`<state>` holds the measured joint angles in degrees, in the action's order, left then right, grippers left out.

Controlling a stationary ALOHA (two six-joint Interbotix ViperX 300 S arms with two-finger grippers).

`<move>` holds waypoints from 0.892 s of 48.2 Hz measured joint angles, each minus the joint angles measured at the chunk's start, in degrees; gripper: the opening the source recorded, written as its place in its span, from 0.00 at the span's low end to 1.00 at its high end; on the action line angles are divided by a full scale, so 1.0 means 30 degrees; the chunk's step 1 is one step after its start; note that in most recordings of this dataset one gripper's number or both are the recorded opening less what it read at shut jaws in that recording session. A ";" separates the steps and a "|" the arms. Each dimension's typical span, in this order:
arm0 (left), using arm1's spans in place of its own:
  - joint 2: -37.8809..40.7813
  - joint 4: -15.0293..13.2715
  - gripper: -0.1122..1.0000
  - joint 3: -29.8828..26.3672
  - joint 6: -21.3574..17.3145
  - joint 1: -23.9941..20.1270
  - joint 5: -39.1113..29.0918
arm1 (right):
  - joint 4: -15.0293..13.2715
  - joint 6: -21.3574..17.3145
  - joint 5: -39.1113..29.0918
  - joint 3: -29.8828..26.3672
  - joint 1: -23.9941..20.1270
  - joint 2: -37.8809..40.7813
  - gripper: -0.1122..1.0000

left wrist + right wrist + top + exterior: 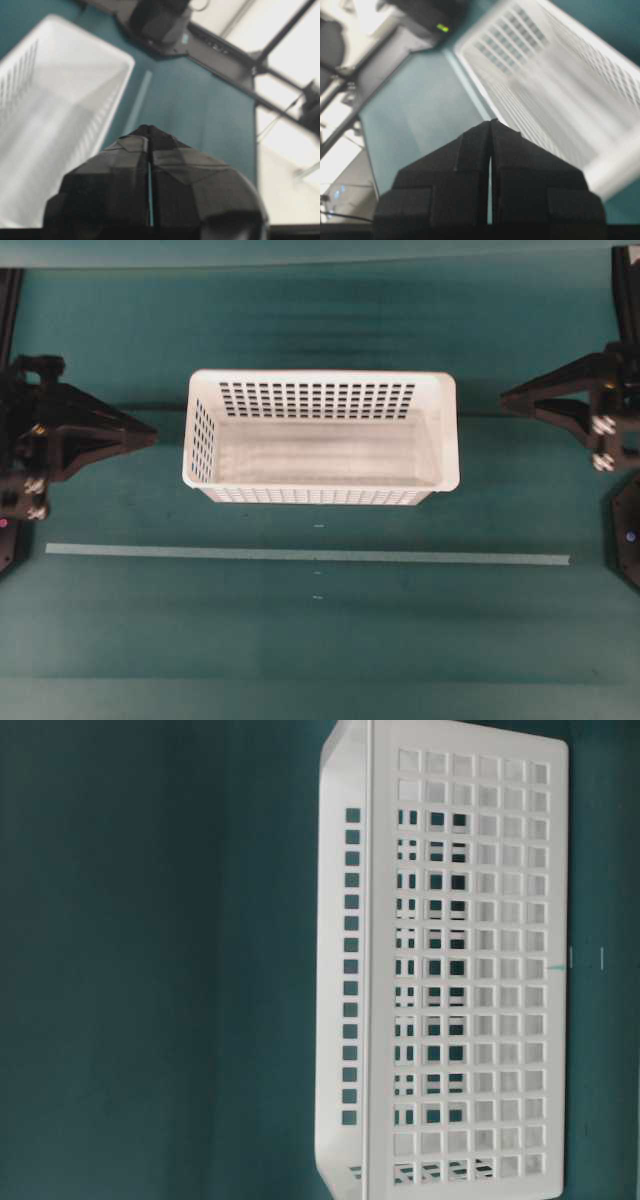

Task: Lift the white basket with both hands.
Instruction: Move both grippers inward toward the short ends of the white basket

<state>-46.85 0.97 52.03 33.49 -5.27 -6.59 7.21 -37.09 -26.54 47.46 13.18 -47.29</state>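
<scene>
Well apart: white basket (pixel 320 430), closed grippers (pixel 152 436)

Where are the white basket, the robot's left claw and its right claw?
white basket (pixel 447 430): overhead view, on its right rim.
left gripper (pixel 148 436): overhead view, at its closed tip.
right gripper (pixel 508 397): overhead view, at its closed tip.

Basket (pixel 321 437) at centre of table (pixel 320 640), open side up. Left gripper (pixel 152 436) at nine o'clock of basket, right gripper (pixel 505 397) at three o'clock, both pointing inward, apart from rim. Tape strip (pixel 307 555) at six o'clock, parallel to long wall.
</scene>
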 measured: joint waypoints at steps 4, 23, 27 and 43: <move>0.0674 0.0000 0.06 -0.0762 0.2490 -0.0352 -0.1523 | 0.0000 -0.1699 -0.1904 -0.0732 0.0352 0.0996 0.11; 0.1846 0.0000 0.06 -0.3018 0.9111 -0.2783 -0.6592 | 0.0000 -0.5889 -0.7178 -0.3369 0.2051 0.4746 0.11; 0.2139 0.0000 0.06 -0.3164 1.0664 -0.2813 -0.7471 | -0.0029 -0.6328 -0.8115 -0.3838 0.2432 0.5391 0.11; 0.4805 0.0088 0.06 -0.4307 1.2803 -0.2842 -1.0576 | -0.0264 -0.6357 -1.2891 -0.6211 0.2520 0.9404 0.12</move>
<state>-32.43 1.23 39.11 71.89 -13.80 -38.32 6.42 -56.16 -65.21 28.83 20.74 -19.07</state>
